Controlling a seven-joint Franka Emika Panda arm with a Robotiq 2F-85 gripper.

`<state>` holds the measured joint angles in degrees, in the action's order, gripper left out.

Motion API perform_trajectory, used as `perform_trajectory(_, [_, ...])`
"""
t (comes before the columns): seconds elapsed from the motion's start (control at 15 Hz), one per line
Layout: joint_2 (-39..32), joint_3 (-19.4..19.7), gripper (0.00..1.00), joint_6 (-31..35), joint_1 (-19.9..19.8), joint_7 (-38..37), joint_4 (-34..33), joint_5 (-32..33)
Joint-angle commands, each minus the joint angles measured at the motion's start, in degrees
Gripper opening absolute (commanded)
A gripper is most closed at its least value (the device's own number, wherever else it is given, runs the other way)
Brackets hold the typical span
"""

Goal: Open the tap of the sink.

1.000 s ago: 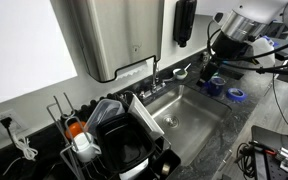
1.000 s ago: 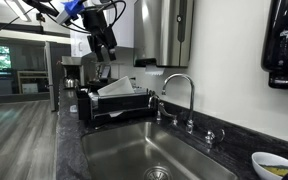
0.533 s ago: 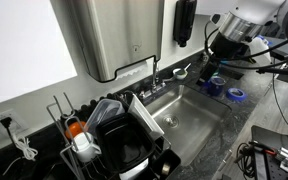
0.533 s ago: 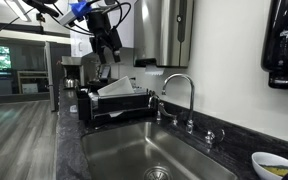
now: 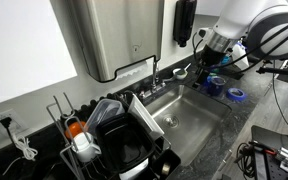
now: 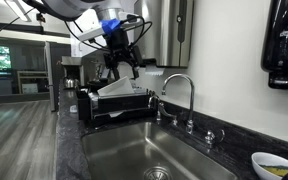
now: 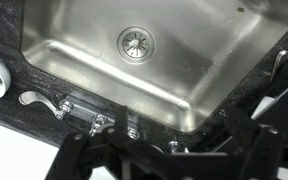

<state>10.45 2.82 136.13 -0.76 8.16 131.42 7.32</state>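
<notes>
The sink is a steel basin with a round drain, seen in both exterior views and from above in the wrist view. The small chrome tap stands at the basin's back rim; its curved spout and short handles show. In the wrist view the tap's base and handles lie at the lower edge. My gripper hangs in the air above the sink's end, apart from the tap. Its fingers are spread and hold nothing. In the wrist view the gripper is a dark shape at the bottom.
A black dish rack with dishes stands beside the sink. A large steel dispenser box and a black soap dispenser hang on the wall. A blue tape roll and a bowl sit on the counter.
The arm has swung toward the tap side of the sink and the wrist has turned. The gripper stays open and empty.
</notes>
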Motion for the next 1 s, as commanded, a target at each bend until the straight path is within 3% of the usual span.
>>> perform_trajectory(0.0, [-5.8, 1.2, 1.0, 1.0, -1.4, 4.7, -3.5, 2.6])
perform_trajectory(0.33, [-10.6, 2.2, 1.0, 0.4, -2.6, 6.6, -7.7, 6.4])
perform_trajectory(0.4, [-8.1, 1.8, 1.0, 0.5, -2.1, 5.7, -5.0, 4.6])
perform_trajectory(0.93, [-10.4, 2.1, 1.0, 1.2, -2.6, 6.6, -7.0, 5.4])
